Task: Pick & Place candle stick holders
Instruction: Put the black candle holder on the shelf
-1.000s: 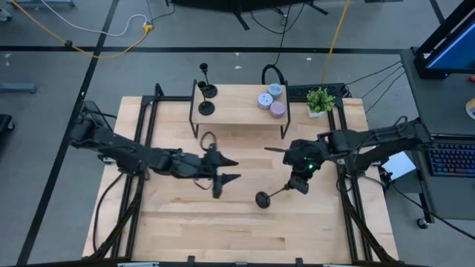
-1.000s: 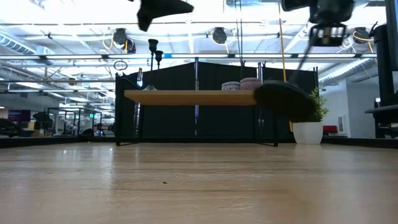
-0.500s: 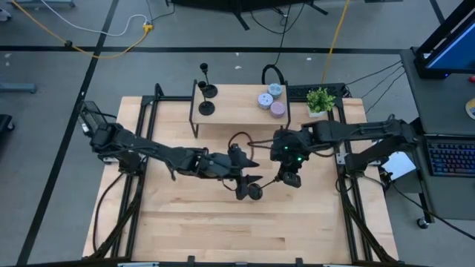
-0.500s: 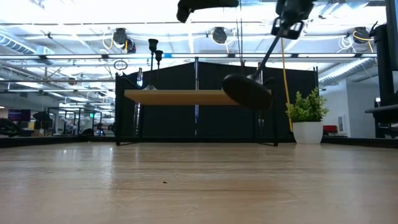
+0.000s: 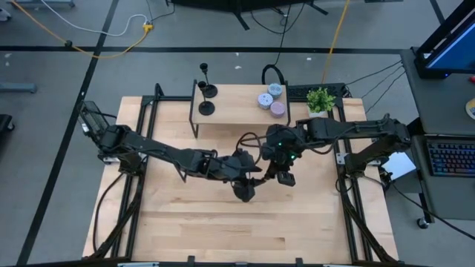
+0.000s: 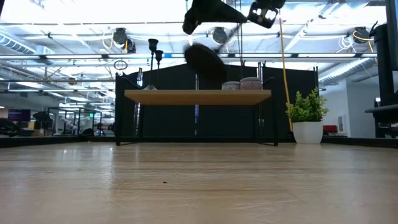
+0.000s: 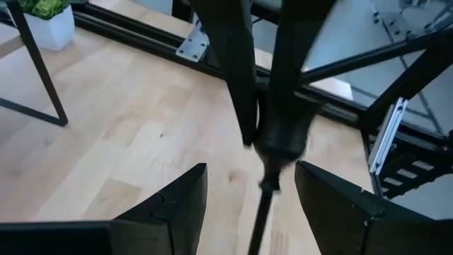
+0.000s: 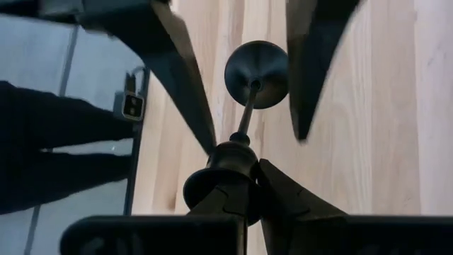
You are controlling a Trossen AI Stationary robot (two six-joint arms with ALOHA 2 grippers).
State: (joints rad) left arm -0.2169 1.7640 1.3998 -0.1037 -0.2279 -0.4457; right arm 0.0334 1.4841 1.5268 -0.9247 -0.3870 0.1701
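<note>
One matte-black disc-based candle stick holder (image 5: 248, 190) just reached the half-open left gripper (image 5: 252, 178); right gripper (image 5: 280, 176) clamps its stem, so a handover looks underway.

Both arms crowd mid-table; front tabletop (image 5: 185, 222) lies open.

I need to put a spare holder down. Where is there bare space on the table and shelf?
The table's near half is bare, as is the shelf's middle between the two candle stick holders and the pucks. Mid-table is crowded: left gripper and right gripper meet there.
</note>
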